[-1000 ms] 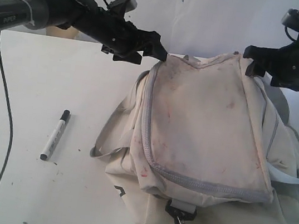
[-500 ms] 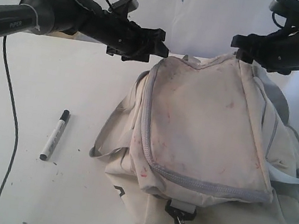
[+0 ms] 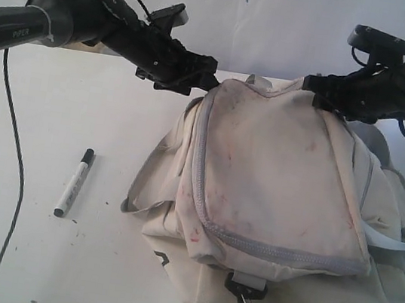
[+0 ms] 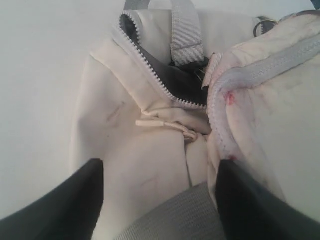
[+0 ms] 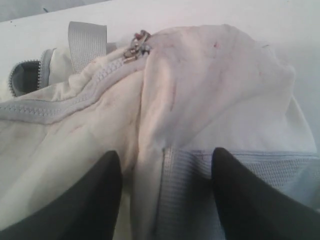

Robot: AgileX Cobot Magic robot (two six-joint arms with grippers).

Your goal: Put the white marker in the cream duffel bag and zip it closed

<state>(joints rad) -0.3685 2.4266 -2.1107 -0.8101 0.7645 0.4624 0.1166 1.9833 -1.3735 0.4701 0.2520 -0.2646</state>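
Observation:
The white marker with its black cap lies on the table left of the cream duffel bag, apart from it. My left gripper is at the bag's far left corner, open, its jaws astride cream fabric and a grey strap. In the left wrist view a grey zipper gapes open on a dark interior. My right gripper is at the far right corner, open, over fabric and grey webbing. A metal zipper pull lies beyond it.
The white table carries a black cable running down its left side. A grey strap with a black clip hangs at the bag's near edge. A pale wall stands behind.
Both grippers have come down onto the bag's far edge, the right one moving left as it dropped. The bag's far edge sits a little lower. The marker has not moved.

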